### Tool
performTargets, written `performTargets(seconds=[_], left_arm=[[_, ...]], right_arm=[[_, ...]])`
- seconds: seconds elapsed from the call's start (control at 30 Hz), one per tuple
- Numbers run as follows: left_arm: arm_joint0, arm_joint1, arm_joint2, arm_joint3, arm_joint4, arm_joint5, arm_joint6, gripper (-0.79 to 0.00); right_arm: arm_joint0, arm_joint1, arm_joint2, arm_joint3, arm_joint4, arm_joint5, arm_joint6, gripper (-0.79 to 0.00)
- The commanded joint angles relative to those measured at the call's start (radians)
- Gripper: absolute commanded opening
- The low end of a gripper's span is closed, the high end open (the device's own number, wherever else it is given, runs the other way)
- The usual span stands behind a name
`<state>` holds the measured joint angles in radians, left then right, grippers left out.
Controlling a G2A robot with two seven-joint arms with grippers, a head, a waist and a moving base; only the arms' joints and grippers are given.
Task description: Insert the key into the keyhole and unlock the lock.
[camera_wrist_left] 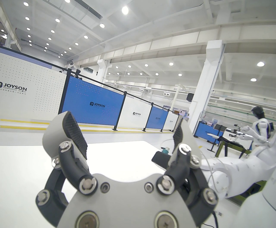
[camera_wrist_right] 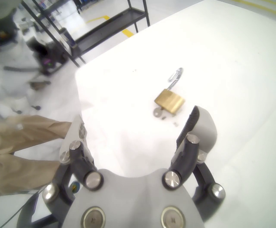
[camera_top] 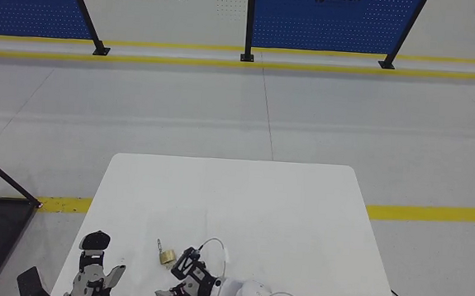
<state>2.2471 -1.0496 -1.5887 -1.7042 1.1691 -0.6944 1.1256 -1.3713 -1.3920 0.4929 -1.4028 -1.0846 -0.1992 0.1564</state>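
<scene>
The brass padlock (camera_wrist_right: 170,101) lies flat on the white desk (camera_wrist_right: 215,54), just ahead of the right claw (camera_wrist_right: 138,116). Its key (camera_wrist_right: 158,112) sticks out toward the claw. That claw is spread wide and empty. The left claw (camera_wrist_left: 123,122), off to its side, also gapes empty.

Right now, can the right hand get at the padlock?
Probably yes. The right hand is open, and the padlock lies on the table ahead of it with nothing between them. The key sticks out of the lock on the hand's side.
</scene>
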Motion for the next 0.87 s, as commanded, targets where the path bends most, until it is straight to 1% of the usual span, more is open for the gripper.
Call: performTargets(seconds=[0.0,0.13,0.23,0.33,0.4,0.47,0.53,0.57,0.6,0.67,0.83], left_arm=[[0.0,0.0,0.0,0.0,0.0,0.0,0.0,0.0],[0.0,0.0,0.0,0.0,0.0,0.0,0.0,0.0],[0.0,0.0,0.0,0.0,0.0,0.0,0.0,0.0],[0.0,0.0,0.0,0.0,0.0,0.0,0.0,0.0],[0.0,0.0,0.0,0.0,0.0,0.0,0.0,0.0],[0.0,0.0,0.0,0.0,0.0,0.0,0.0,0.0],[0.0,0.0,0.0,0.0,0.0,0.0,0.0,0.0],[0.0,0.0,0.0,0.0,0.0,0.0,0.0,0.0],[0.0,0.0,0.0,0.0,0.0,0.0,0.0,0.0],[0.0,0.0,0.0,0.0,0.0,0.0,0.0,0.0],[0.0,0.0,0.0,0.0,0.0,0.0,0.0,0.0]], right_arm=[[-0.002,0.001,0.006,-0.02,-0.002,0.011,0.003,0.0],[-0.033,0.023,0.049,-0.078,-0.023,-0.017,-0.058,0.0],[-0.085,0.059,0.115,-0.165,-0.074,-0.055,-0.121,0.0],[-0.18,0.11,0.211,-0.309,-0.138,-0.125,-0.181,0.0],[-0.257,0.146,0.283,-0.424,-0.186,-0.195,-0.226,0.0],[-0.34,0.177,0.353,-0.522,-0.221,-0.272,-0.295,0.0],[-0.325,0.172,0.34,-0.506,-0.217,-0.259,-0.284,0.0],[-0.353,0.178,0.359,-0.536,-0.223,-0.288,-0.301,0.0],[-0.355,0.179,0.359,-0.537,-0.223,-0.292,-0.301,0.0],[-0.342,0.177,0.354,-0.524,-0.221,-0.275,-0.296,0.0],[-0.339,0.177,0.353,-0.521,-0.221,-0.271,-0.295,0.0]])
